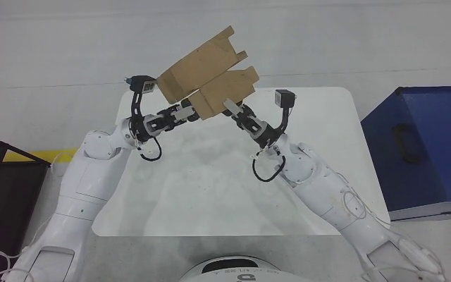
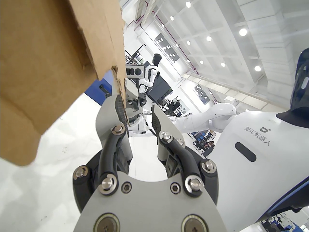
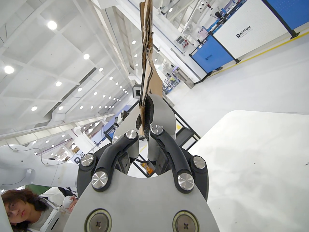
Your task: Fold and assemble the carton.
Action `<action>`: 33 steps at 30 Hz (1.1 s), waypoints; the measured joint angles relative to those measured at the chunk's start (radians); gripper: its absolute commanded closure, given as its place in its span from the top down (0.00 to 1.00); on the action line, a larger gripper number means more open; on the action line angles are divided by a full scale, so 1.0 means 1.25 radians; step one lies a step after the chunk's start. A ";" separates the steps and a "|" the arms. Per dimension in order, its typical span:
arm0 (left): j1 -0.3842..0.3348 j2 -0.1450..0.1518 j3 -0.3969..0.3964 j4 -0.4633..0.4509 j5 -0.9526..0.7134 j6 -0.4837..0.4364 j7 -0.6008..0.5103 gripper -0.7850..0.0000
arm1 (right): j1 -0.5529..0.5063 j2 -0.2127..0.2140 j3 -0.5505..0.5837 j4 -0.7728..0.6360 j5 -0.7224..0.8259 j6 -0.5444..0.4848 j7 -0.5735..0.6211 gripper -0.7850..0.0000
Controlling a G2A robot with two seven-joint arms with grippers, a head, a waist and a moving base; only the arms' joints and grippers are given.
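Note:
A brown carton (image 1: 204, 70), partly opened into a box shape with its flaps sticking out, is held up in the air over the far edge of the white table (image 1: 211, 190). My right gripper (image 1: 229, 106) is shut on the carton's lower edge; in its wrist view the fingers (image 3: 154, 112) pinch the thin cardboard (image 3: 147, 49) edge-on. My left gripper (image 1: 189, 111) is at the carton's lower left corner. Its fingers (image 2: 158, 121) stand apart, and the cardboard (image 2: 48, 49) corner rests against the inner face of one of them.
A dark blue bin (image 1: 416, 151) stands beside the table on the right. A black frame (image 1: 14, 180) is on the floor at the left. The tabletop under the arms is bare.

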 measured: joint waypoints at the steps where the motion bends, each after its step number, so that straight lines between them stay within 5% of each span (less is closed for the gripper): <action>1: -0.002 0.000 0.001 0.000 0.001 0.000 0.000 0.35 | 0.000 -0.001 -0.001 0.000 0.000 0.001 0.006 0.00; 7: -0.011 -0.001 0.009 0.014 0.035 -0.010 0.017 0.33 | 0.001 -0.011 0.000 0.002 0.001 0.011 0.031 0.00; 10: -0.017 -0.004 0.015 0.025 0.051 0.003 0.040 0.22 | 0.001 -0.015 0.002 0.004 0.001 0.013 0.038 0.00; 13: -0.021 -0.007 0.020 0.026 0.056 0.010 0.057 0.00 | -0.001 -0.019 0.005 0.005 -0.001 0.014 0.045 0.00; 19: -0.024 -0.010 0.024 0.025 0.065 0.019 0.070 0.00 | -0.006 -0.025 0.011 0.002 -0.004 0.014 0.061 0.00; 21: -0.024 -0.011 0.026 0.025 0.071 0.021 0.075 0.00 | -0.008 -0.027 0.013 0.001 -0.003 0.012 0.065 0.40; 24: -0.024 -0.012 0.030 0.029 0.072 0.027 0.073 0.00 | -0.011 -0.030 0.018 0.000 0.001 0.009 0.071 0.47; 26: -0.026 -0.013 0.031 0.035 0.061 0.033 0.061 0.00 | -0.012 -0.032 0.020 0.000 0.000 0.009 0.076 0.86; 27: -0.028 -0.013 0.030 0.040 0.051 0.035 0.051 0.00 | -0.014 -0.033 0.022 -0.001 -0.001 0.009 0.079 0.93; 28: -0.030 -0.013 0.029 0.045 0.043 0.037 0.042 0.00 | -0.015 -0.033 0.023 -0.002 -0.001 0.008 0.081 1.00; 33: -0.033 -0.010 0.016 0.065 0.008 0.037 -0.004 0.00 | -0.022 -0.037 0.035 -0.007 -0.002 0.003 0.086 1.00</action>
